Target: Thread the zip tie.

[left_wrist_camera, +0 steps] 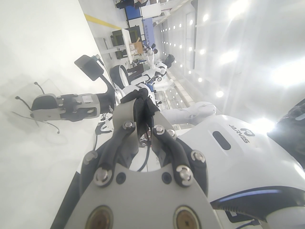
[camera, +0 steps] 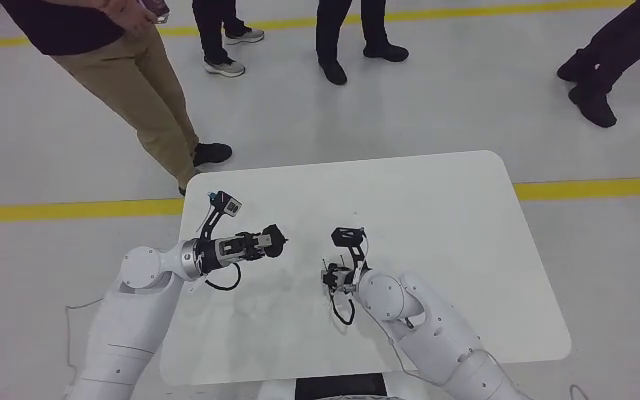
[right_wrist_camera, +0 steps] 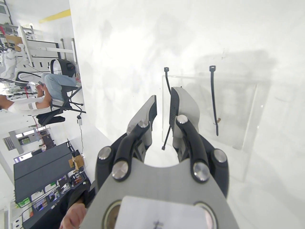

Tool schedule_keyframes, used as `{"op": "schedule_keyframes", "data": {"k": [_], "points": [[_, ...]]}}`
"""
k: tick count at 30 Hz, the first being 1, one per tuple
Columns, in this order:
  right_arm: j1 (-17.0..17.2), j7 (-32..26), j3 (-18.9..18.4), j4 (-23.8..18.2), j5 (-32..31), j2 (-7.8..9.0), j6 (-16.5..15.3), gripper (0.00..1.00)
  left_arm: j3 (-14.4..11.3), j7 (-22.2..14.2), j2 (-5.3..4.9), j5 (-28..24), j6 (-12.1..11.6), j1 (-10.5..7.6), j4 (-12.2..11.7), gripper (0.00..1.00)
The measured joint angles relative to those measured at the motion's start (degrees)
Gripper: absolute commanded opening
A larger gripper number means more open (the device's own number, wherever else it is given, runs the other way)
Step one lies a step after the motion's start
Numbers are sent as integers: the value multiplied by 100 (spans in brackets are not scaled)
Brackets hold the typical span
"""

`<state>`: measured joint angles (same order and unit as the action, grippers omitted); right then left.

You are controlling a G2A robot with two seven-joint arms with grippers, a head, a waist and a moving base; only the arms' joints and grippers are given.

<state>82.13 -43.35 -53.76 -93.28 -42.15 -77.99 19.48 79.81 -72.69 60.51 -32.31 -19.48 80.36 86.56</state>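
— Nearest in the right wrist view is the right tool (right_wrist_camera: 164,93). Its state?
— Fingers apart, aimed down at the clear tray (right_wrist_camera: 238,110), one zip tie (right_wrist_camera: 167,82) under them along the tray's edge, likely for a pinch. A second tie (right_wrist_camera: 213,96) lies farther in.
— Left wrist view?
— Left tool (left_wrist_camera: 140,98) pressed together, held level beside the tray; whether it pinches anything, I cannot tell.
— From above?
— Both forearms angle inward over the table (camera: 450,200); the left is probably placed to receive the tail.
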Motion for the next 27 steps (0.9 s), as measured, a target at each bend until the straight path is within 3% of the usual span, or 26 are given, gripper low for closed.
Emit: {"op": "schedule_keyframes", "data": {"k": [14, 27], "points": [[185, -192, -269, -254, -587, -37, 0, 13, 0, 0, 0, 0, 0, 0, 0, 0], [78, -468, -168, -31, -855, -159, 0, 14, 0, 0, 0, 0, 0, 0, 0, 0]]}}
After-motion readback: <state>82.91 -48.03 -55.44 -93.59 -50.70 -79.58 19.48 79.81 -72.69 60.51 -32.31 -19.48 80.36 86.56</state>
